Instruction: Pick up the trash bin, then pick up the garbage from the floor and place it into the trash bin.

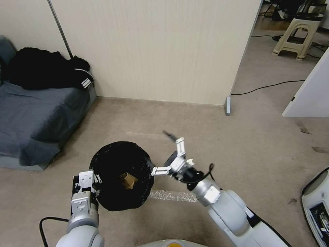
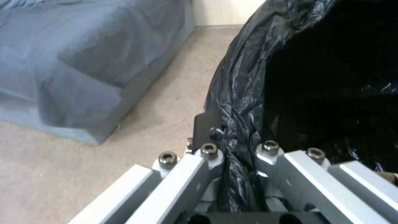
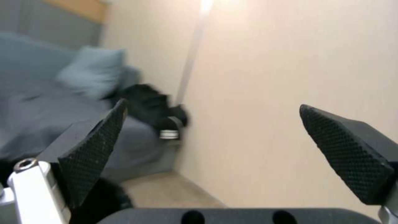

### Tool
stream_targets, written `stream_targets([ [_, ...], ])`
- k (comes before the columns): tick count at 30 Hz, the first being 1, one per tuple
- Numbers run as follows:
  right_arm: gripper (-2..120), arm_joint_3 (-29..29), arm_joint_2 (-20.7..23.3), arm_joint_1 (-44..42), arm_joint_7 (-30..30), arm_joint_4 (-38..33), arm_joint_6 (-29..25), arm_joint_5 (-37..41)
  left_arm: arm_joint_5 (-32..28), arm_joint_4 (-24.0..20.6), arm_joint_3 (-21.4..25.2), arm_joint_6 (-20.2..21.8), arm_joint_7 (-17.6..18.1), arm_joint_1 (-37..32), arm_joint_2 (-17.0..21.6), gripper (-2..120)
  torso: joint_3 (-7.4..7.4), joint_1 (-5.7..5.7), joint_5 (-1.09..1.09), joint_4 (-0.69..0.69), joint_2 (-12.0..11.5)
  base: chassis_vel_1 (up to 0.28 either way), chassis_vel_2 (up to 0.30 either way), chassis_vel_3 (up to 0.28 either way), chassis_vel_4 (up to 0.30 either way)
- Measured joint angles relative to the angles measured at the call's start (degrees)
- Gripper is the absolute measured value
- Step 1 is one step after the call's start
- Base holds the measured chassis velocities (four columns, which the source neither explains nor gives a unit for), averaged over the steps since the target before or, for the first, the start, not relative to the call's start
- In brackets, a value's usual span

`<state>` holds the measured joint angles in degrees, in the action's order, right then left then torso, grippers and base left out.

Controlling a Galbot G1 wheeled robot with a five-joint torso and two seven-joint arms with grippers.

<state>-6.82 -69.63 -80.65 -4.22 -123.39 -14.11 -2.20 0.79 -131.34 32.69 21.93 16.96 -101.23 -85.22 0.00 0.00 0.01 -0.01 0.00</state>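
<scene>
Beige carpet floor (image 1: 260, 137) lies open ahead and to the right, with a pale panelled wall (image 1: 154, 48) closing the far side and ending at a corner post, past which more floor runs back. A grey bed (image 1: 37, 116) bounds the left, a black jacket (image 1: 48, 72) heaped on it. A strip of clear tape (image 1: 173, 196) lies on the floor just right of the bin.

The bin (image 1: 121, 175), lined with a black bag, sits between the two arms. The left end effector (image 1: 85, 188) is clamped on the bin's near-left rim; in the left wrist view its fingers (image 2: 207, 168) pinch the bag-covered rim (image 2: 236, 130) between them. A crumpled tan paper (image 1: 128, 180) lies inside the bin.

The right end effector (image 1: 170, 154) hangs just right of the bin's rim, spread wide and holding nothing, one fingertip close beside the liner; the right wrist view shows its black textured pads (image 3: 93, 149) far apart.
</scene>
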Motion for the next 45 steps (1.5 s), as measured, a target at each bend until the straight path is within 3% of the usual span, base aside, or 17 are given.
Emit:
stream_targets([
  [3, 100, -4.13, -2.31, -5.36, 1.97, -1.39, -0.9, 0.09, 1.0, 0.19, 0.59, -1.66, -1.69, -0.05, 0.34, 1, 0.0, 0.0, 0.0, 0.01, 0.0, 0.0, 0.0, 0.0, 0.0],
  [10, 100, -7.83, -5.87, -11.81, 4.19, -1.24, -1.24, 0.35, -0.67, 0.17, 1.04, -2.98, -2.36, 0.07, 0.78, 1, 0.0, 0.0, -0.01, 0.0, 0.0, 0.0, 0.0, 0.0, 0.0],
  [17, 100, -10.84, -10.68, -15.84, 6.51, 4.12, -3.38, 0.21, -1.77, -0.08, 1.61, -3.91, -3.0, -0.51, 0.79, 1, 0.0, 0.0, -0.01, 0.01, 0.0, 0.0, 0.0, 0.0, 0.0],
  [28, 100, -11.49, -13.13, -17.11, 6.74, 8.5, -8.21, 0.19, -2.14, -1.81, 1.56, -1.92, -2.5, -1.6, 0.06, 1, 0.0, 0.0, -0.01, 0.01, 0.0, 0.023, 0.029, 0.023, 0.027],
  [45, 100, -11.07, -13.21, -16.22, 4.3, 9.18, -9.85, 0.09, -1.94, -2.57, 1.76, -1.73, -2.16, -2.81, -0.51, 1, 0.01, -0.01, -0.01, 0.02, 0.0, 0.098, 0.101, 0.092, 0.099],
])
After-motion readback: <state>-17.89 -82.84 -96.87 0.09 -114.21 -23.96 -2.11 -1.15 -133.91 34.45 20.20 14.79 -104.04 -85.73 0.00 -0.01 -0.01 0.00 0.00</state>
